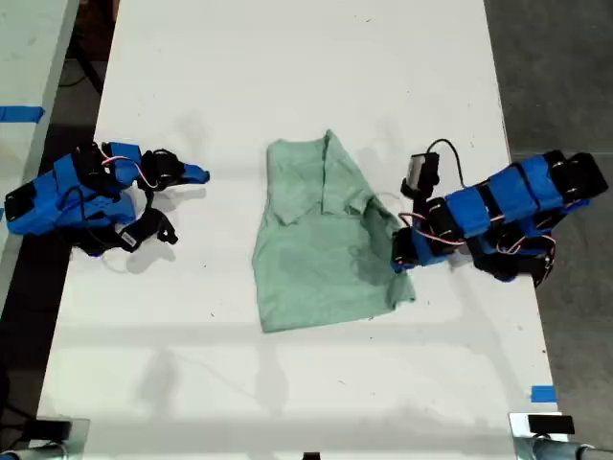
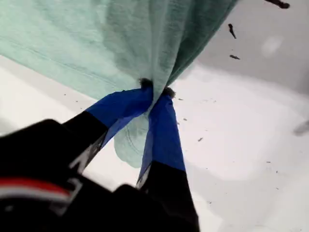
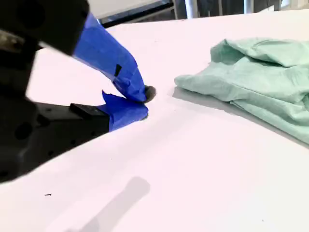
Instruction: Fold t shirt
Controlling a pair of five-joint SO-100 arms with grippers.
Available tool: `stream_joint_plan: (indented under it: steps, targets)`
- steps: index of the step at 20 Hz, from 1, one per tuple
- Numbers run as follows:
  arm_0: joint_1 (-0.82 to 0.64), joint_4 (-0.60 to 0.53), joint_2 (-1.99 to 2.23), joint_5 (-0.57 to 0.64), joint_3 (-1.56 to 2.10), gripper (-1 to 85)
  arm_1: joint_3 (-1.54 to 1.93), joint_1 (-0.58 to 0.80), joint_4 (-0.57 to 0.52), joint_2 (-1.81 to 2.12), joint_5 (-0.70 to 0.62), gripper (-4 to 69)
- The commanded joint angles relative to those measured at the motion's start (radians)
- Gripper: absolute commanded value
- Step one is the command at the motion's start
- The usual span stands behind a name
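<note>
- My first gripper (image 2: pixel 155 91) is pinched on an edge of the t shirt (image 1: pixel 321 240), fabric bunched between its blue tips.
- The shirt lies partly folded mid-table (image 1: pixel 287 57), spreading away from that gripper toward my second gripper (image 3: pixel 142 102).
- My second gripper rests closed and empty, well apart from the shirt, with bare tabletop between.
- Blue tape (image 1: pixel 542 394) sits near the table edge behind my first arm.

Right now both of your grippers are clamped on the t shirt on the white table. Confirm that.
Only one is. My first gripper is shut on the t shirt, as the first wrist view shows. The second wrist view shows my second gripper shut on nothing, apart from the shirt on the white table.
</note>
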Motion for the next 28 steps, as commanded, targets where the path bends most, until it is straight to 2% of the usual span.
stream_joint_plan:
  steps: [1, 7, 10, 18, 19, 20, 21, 28]
  targets:
    - [0.002, -0.014, 0.006, -0.008, 0.012, -0.1, -0.201, 0.025, 0.038, -0.071, -0.101, 1.2]
    - [0.003, -0.014, 0.006, -0.008, 0.012, -0.1, -0.557, 0.035, 0.058, -0.334, -0.291, 1.1]
    - [0.005, -0.014, 0.006, -0.008, 0.012, -0.1, -0.684, 0.037, 0.032, -0.453, -0.36, 1.1]
    - [0.008, -0.014, 0.006, -0.008, 0.012, -0.1, -0.762, 0.028, -0.103, -0.675, -0.411, 1.9]
    - [0.008, -0.014, 0.006, -0.008, 0.012, -0.1, -0.77, 0.025, -0.104, -0.689, -0.407, 22.5]
    - [0.008, -0.014, 0.006, -0.008, 0.012, -0.1, -0.776, 0.025, -0.121, -0.699, -0.436, 33.3]
    - [0.008, -0.014, 0.006, -0.008, 0.012, -0.1, -0.79, 0.023, -0.121, -0.712, -0.446, 35.3]
    - [0.008, -0.014, 0.006, -0.008, 0.012, -0.1, -0.819, 0.011, -0.121, -0.683, -0.469, 32.6]
